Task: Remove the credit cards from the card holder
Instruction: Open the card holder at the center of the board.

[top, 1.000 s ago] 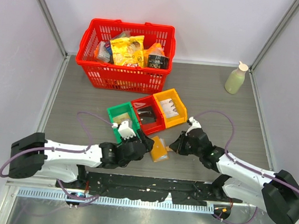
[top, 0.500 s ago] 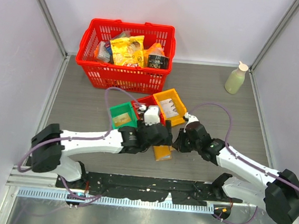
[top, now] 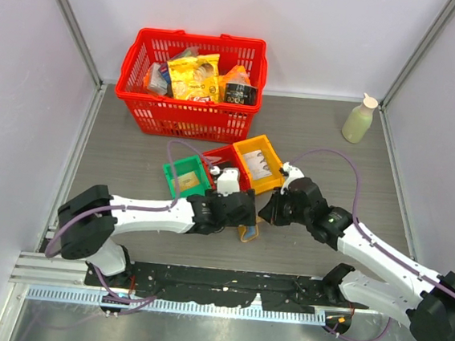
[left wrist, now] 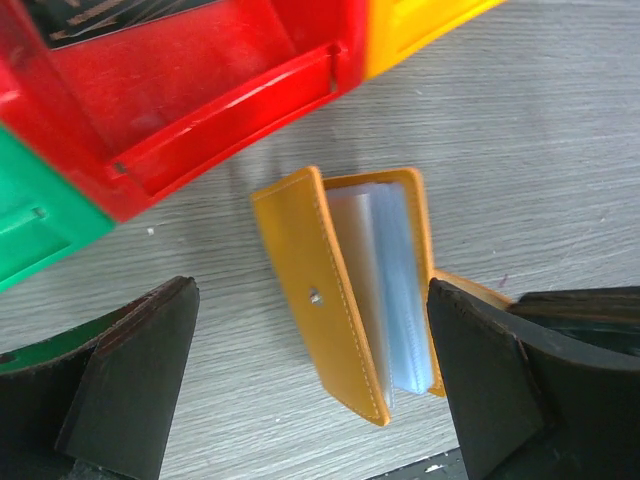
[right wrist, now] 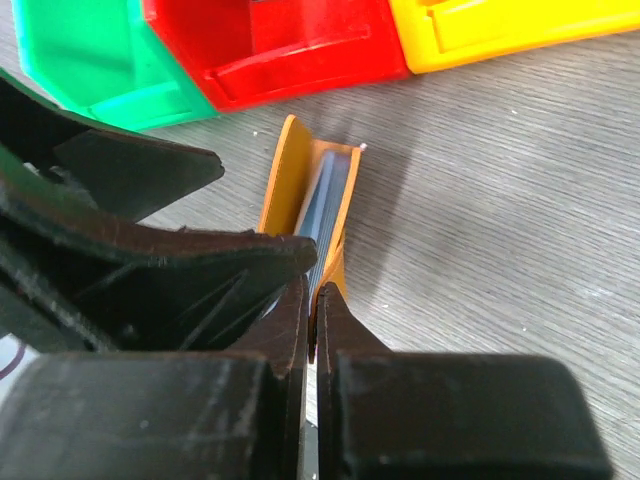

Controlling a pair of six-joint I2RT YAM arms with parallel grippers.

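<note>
The card holder (left wrist: 300,270) is held half-open above the table (left wrist: 560,130), just beside the red bin (left wrist: 200,90). The left fingers (left wrist: 130,385) are spread apart on either side of it, and the right fingers (right wrist: 350,335) are pinched together on its edge.

Grey table (top: 132,153): red basket (top: 184,120), pale bottle (top: 358,120), lifted card holder (left wrist: 300,270), three bins (left wrist: 230,100) (green, red, yellow).

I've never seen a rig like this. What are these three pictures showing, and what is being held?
Two robot arms are bolted to a table. The wide picture looks down from above; the other two come from cameras on each wrist. On the table: a red basket, a bottle, a green bin, a red bin, a yellow bin. The right gripper pinches an edge of the orange card holder, held open in the air. The left gripper is open, a finger on either side of it, not touching.
</note>
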